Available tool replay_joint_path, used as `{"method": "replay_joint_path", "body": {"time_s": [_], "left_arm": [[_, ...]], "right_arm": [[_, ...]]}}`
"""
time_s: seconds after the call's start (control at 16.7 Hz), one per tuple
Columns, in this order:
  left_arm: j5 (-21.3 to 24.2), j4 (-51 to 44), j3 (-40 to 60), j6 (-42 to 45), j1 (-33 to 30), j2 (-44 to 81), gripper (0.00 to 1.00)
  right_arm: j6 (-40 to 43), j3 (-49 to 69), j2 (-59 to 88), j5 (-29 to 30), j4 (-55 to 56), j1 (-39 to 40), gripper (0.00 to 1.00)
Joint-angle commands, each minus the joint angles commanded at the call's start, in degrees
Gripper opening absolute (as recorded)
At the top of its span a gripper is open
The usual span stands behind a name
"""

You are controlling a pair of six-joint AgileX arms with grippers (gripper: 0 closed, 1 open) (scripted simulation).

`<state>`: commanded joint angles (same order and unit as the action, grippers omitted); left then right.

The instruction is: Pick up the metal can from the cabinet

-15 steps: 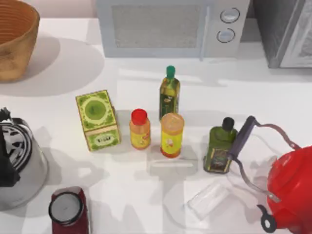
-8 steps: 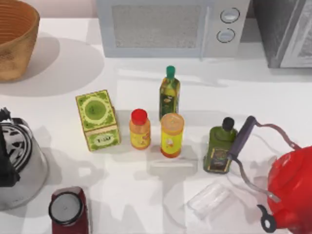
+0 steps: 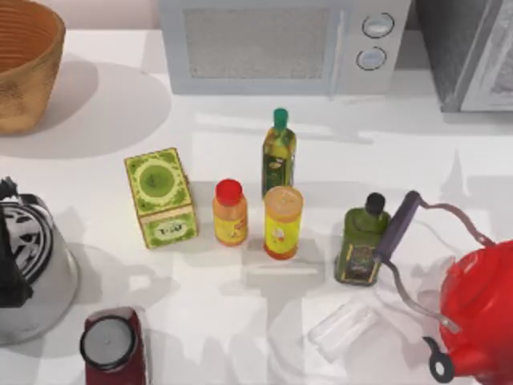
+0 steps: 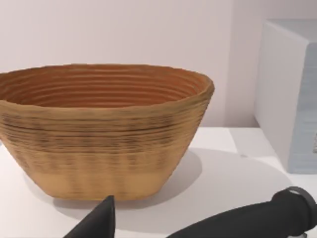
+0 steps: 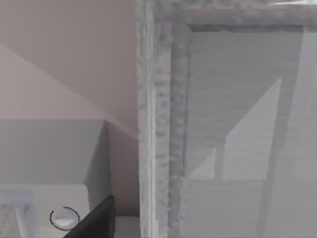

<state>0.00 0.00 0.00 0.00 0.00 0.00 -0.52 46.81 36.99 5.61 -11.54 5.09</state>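
Observation:
The cabinet (image 3: pixel 469 52) stands at the table's back right corner, grey and speckled with a paler door panel. In the right wrist view the cabinet (image 5: pixel 163 124) is close ahead, its white-framed door (image 5: pixel 242 114) shut. The metal can is hidden. A dark tip of my right gripper (image 5: pixel 94 220) shows in front of the microwave's right edge. In the left wrist view a dark tip of my left gripper (image 4: pixel 99 223) points toward a woven basket (image 4: pixel 99 129), beside a black kettle handle (image 4: pixel 247 223).
A microwave (image 3: pixel 280 44) sits left of the cabinet. Mid-table stand a green box (image 3: pixel 160 196), two oil bottles (image 3: pixel 278 152) (image 3: pixel 362 241), a red-capped bottle (image 3: pixel 230 212) and a yellow jar (image 3: pixel 282 222). A red kettle (image 3: pixel 477 317), a clear glass (image 3: pixel 343 327), a silver kettle (image 3: pixel 32 273) and a dark red cylinder (image 3: pixel 112 345) line the front.
Shadows on the right side of the table have shifted, with a new one near the right edge. The things on the table have not moved.

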Motion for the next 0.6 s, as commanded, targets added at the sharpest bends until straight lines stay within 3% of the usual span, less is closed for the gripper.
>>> {"method": "replay_joint_path", "body": {"time_s": [0.6], "left_arm": [[0.0, 0.0, 0.0, 0.0, 0.0, 0.0, 1.0]], "right_arm": [[-0.3, 46.6, 34.2, 4.9, -10.9, 4.9, 1.0]]}}
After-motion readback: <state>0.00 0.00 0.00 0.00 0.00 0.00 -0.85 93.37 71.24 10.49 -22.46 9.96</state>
